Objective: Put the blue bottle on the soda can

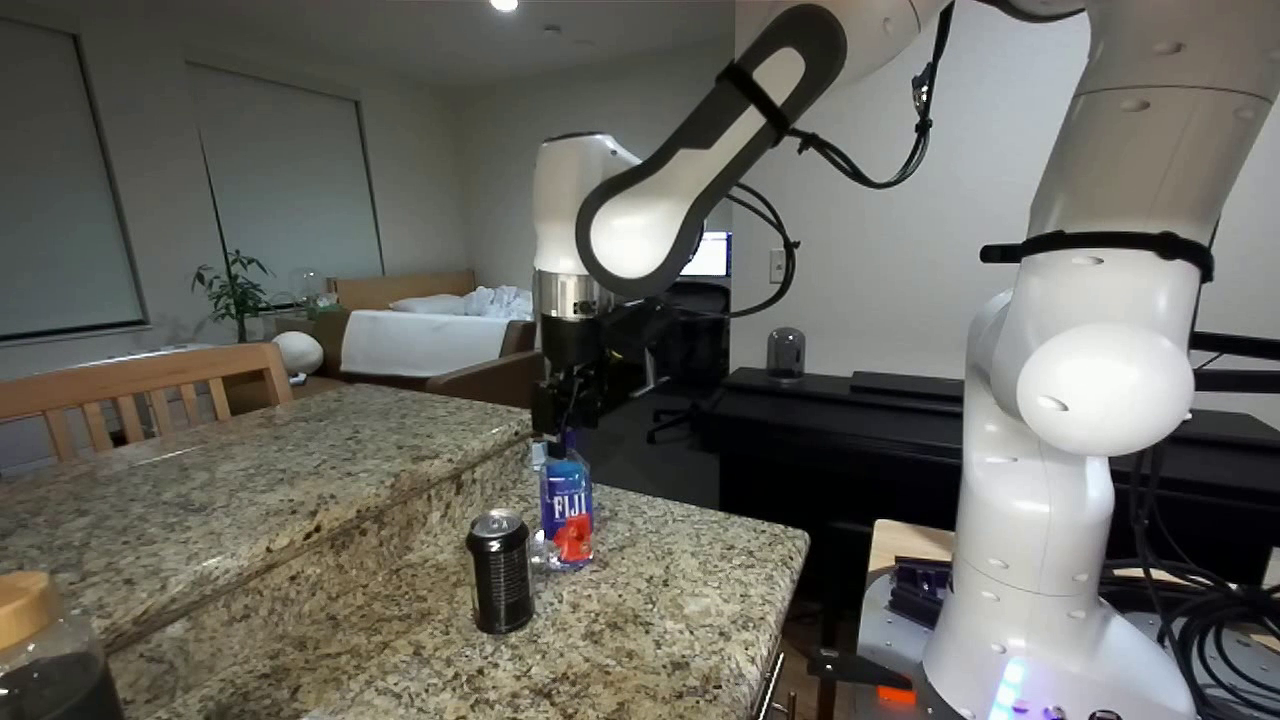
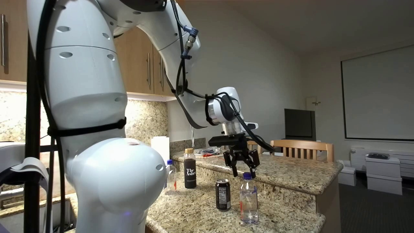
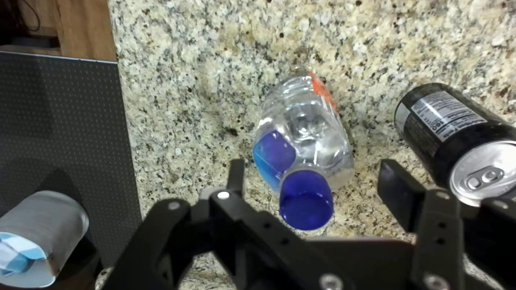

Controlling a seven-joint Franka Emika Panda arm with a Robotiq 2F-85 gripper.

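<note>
The bottle (image 2: pixel 249 202) stands upright on the desk (image 1: pixel 650 620), just beside the can (image 1: pixel 501 575), not yet lifted. The pincer (image 3: pixel 316 185) hangs over the bottle, spread wide and holding nothing, tips looking about level with the cap (image 3: pixel 306 200). In the wrist view the cap lies between the fingers (image 3: pixel 399 193); should one meet it first on closing, the bottle could be shoved or tipped. One finger is on the can's side, so a lower approach might knock the can over. A grip on the narrow cap alone could let the bottle slip or swing, and set down off-centre it may topple from the can.
</note>
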